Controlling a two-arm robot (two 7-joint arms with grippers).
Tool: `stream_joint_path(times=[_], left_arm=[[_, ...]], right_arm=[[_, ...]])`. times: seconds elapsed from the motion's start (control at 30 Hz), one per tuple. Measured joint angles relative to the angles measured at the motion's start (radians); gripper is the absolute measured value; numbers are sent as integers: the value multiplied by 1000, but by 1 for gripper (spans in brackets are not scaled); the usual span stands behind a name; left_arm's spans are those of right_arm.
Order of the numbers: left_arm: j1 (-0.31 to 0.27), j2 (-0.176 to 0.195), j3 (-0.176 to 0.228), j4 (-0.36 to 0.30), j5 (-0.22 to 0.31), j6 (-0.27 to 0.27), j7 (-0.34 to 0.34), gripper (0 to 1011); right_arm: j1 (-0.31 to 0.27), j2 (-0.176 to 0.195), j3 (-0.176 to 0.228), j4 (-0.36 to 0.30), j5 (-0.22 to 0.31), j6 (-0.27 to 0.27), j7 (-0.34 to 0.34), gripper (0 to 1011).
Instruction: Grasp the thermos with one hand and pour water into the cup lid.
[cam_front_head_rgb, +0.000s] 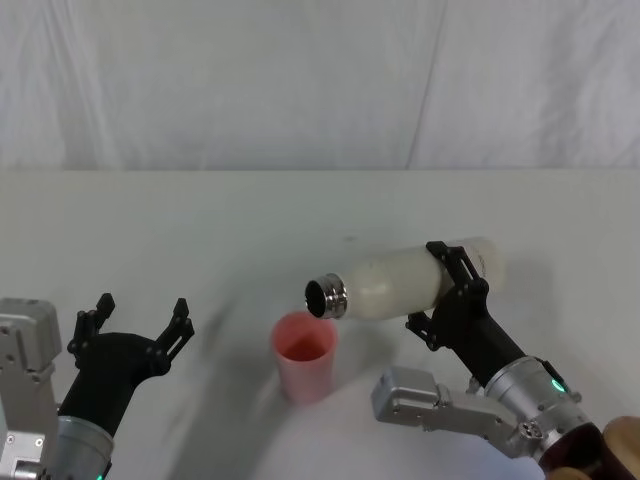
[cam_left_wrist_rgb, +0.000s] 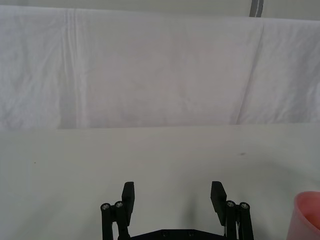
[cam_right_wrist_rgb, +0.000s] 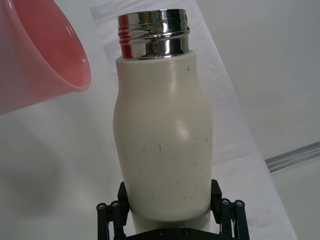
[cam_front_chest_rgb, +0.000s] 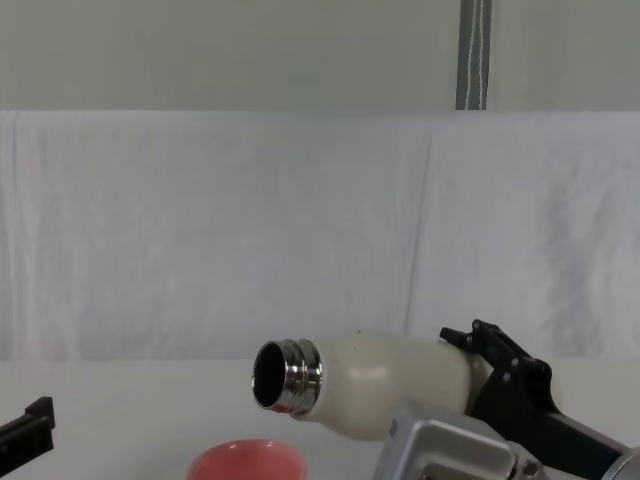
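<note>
My right gripper (cam_front_head_rgb: 447, 287) is shut on the cream-white thermos (cam_front_head_rgb: 410, 279), holding it tipped almost level above the table. Its shiny steel neck (cam_front_head_rgb: 327, 296) points left, just above and behind the rim of the pink cup lid (cam_front_head_rgb: 304, 355). In the right wrist view the thermos (cam_right_wrist_rgb: 165, 140) fills the space between the black fingers (cam_right_wrist_rgb: 111, 212), with the cup lid (cam_right_wrist_rgb: 37, 55) close to the neck. The chest view shows the open mouth of the thermos (cam_front_chest_rgb: 285, 376) over the cup lid (cam_front_chest_rgb: 247, 462). No water stream is visible. My left gripper (cam_front_head_rgb: 140, 318) hangs open at the near left, away from both.
A white cloth hangs as a backdrop behind the table. In the left wrist view the cup lid's edge (cam_left_wrist_rgb: 306, 215) shows to one side of the open left gripper (cam_left_wrist_rgb: 172, 196). A brown part of my right arm shows at the near right corner.
</note>
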Motion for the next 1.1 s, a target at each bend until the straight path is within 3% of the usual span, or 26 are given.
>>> stream_joint_path(times=[0.57,1.1], left_arm=[[0,0,0,0,0,0,0,1001],[0,0,0,0,0,0,0,1001]], right_arm=[[29,13,-26,21,-53,1,-36,960],[49,25,-43,25,-72,3,-38,960]])
